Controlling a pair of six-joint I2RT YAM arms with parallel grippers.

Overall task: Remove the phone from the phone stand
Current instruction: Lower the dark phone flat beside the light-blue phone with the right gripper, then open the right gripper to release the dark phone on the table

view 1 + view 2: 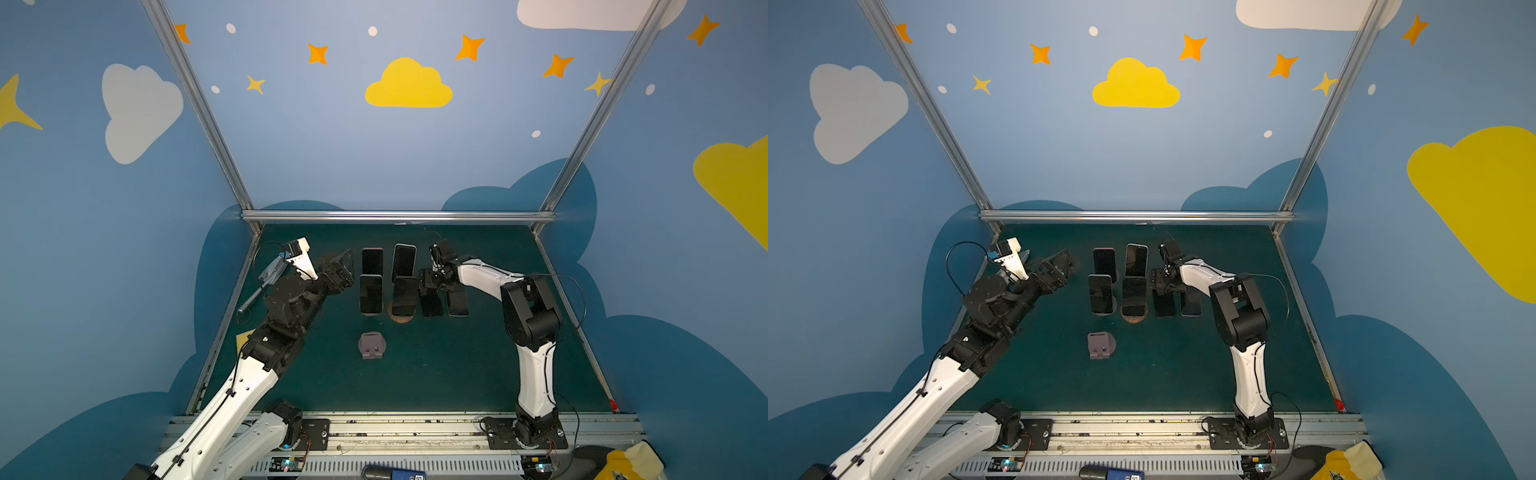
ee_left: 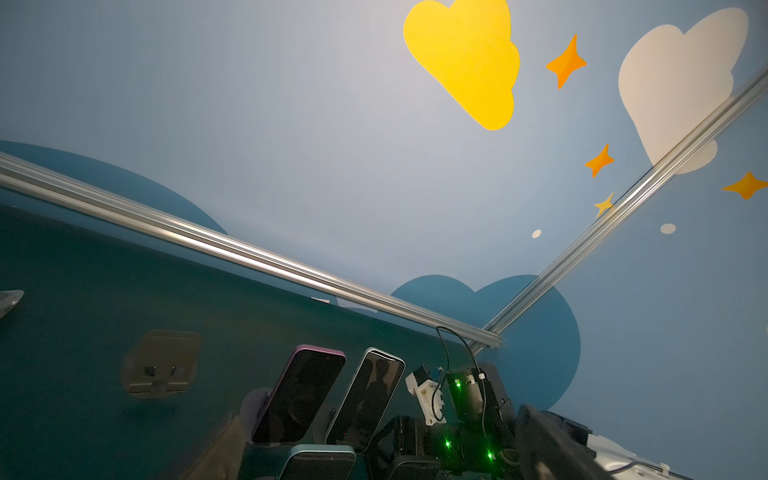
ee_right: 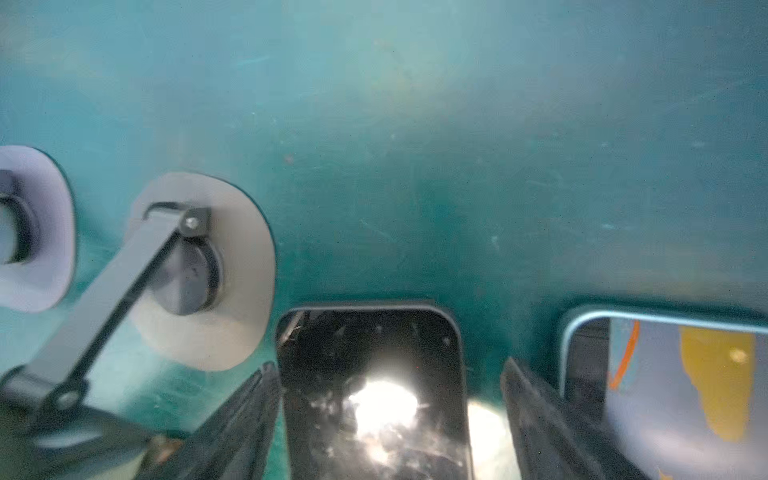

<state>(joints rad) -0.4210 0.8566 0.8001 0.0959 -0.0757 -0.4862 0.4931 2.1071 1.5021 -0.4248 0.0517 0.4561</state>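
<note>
Two phones are lying flat on the green table (image 1: 415, 374) at the right of the group. The right gripper (image 3: 386, 365) is hanging straight over the black phone (image 3: 370, 395), the one nearer the middle. Its jaws are standing apart, one along each long side of that phone near its far end. In the right wrist view a strip of bare table is showing between one finger (image 3: 536, 415) and the phone's edge, so nothing is being clamped.

The black phone's long axis is running front to back, at right angles to the line on which the jaws close. It is resting off any stand, just beside the second flat phone (image 3: 665, 374). The coming move looks like a straight rise, since any sideways drift would be nudging a neighbour.

The left gripper (image 1: 348, 270) is waiting wide open and empty to the left of four phones (image 1: 372, 261) leaning on stands (image 1: 401, 318). The nearest propped phone (image 1: 404, 296) is sitting closer to the right arm.
</note>
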